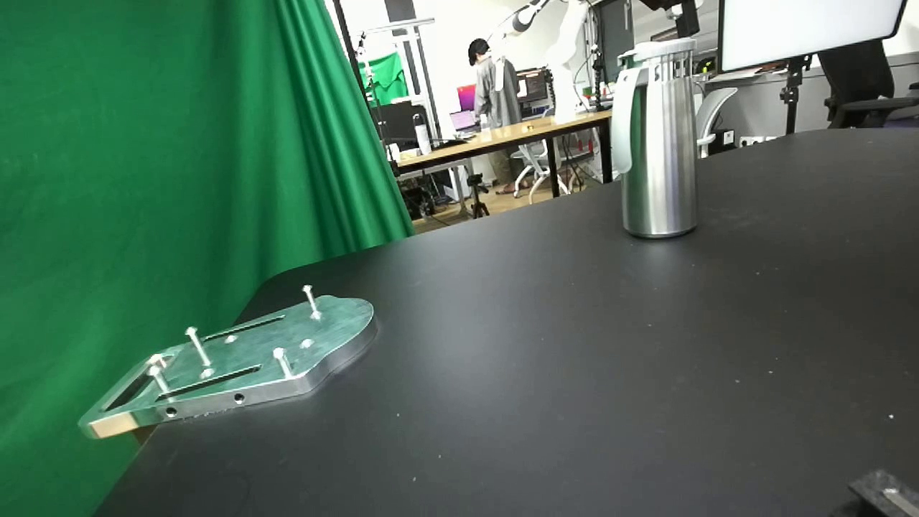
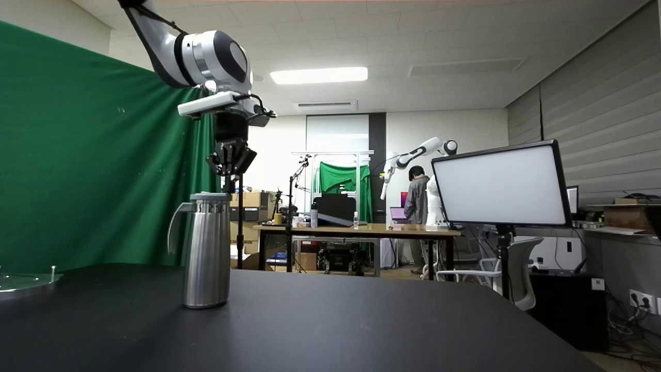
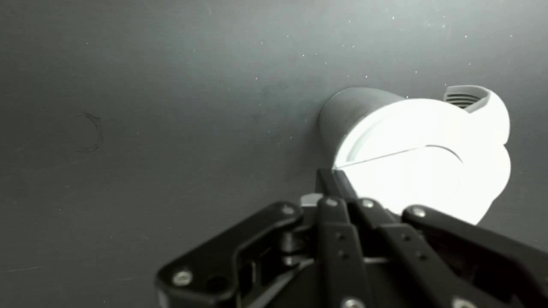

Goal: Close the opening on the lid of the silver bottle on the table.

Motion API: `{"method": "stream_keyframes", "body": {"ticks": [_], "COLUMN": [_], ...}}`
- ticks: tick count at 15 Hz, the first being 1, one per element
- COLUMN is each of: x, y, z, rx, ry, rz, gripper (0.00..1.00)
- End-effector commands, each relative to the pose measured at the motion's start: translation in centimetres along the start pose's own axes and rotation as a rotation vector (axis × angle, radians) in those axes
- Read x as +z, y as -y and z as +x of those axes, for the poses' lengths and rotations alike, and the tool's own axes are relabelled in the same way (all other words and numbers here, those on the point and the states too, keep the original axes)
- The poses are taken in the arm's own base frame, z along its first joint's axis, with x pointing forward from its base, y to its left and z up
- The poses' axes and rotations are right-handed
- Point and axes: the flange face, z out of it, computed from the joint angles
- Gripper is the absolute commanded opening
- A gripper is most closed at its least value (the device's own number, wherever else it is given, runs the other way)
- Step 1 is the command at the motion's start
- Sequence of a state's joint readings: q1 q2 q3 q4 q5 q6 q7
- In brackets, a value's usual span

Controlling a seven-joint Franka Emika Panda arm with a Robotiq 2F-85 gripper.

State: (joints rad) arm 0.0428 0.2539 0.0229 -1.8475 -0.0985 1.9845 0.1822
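The silver bottle [image 1: 662, 165] stands upright on the black table [image 1: 546, 345], and its steel body also shows in an exterior view [image 2: 207, 258] and the wrist view [image 3: 353, 111]. Its pale lid [image 2: 210, 197] is on top, with the handle [image 2: 174, 227] at the side. In the wrist view the lid [image 3: 411, 128] is overexposed; a thin seam crosses it, and whether its opening is open cannot be told. My gripper [image 2: 228, 187] points down just above the lid's edge away from the handle. In the wrist view its fingertips [image 3: 337, 177] are together with nothing visible between them; contact with the lid is unclear.
A metal plate with upright bolts [image 1: 316, 337] lies at the table's edge by the green curtain [image 1: 179, 143]. A dark part [image 1: 887, 494] shows at the lower right corner. A light panel on a stand [image 2: 498, 186] and a wooden desk [image 2: 356, 231] stand behind the table.
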Motion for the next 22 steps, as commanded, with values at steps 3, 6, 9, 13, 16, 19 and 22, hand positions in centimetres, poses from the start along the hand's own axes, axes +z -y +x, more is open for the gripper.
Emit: {"method": "stream_keyframes", "body": {"ticks": [3, 6, 9, 13, 16, 19, 22], "x": [-2.7, -5.6, -8.1, -10.2, -11.1, -11.1, -10.8], "y": [0.7, 1.6, 2.1, 2.2, 2.2, 2.4, 2.6], "z": [-1.1, -2.7, -5.0, -8.2, -10.6, -12.9, -12.4], "rx": [0.008, -0.028, -0.046, -0.067, -0.076, -0.09, -0.099], "ry": [0.001, 0.003, 0.022, 0.09, 0.155, 0.217, 0.229], "rz": [-0.008, -0.022, -0.077, -0.114, -0.127, -0.133, -0.138], "gripper": [0.0, 0.0, 0.32, 0.6, 0.8, 0.98, 0.95]}}
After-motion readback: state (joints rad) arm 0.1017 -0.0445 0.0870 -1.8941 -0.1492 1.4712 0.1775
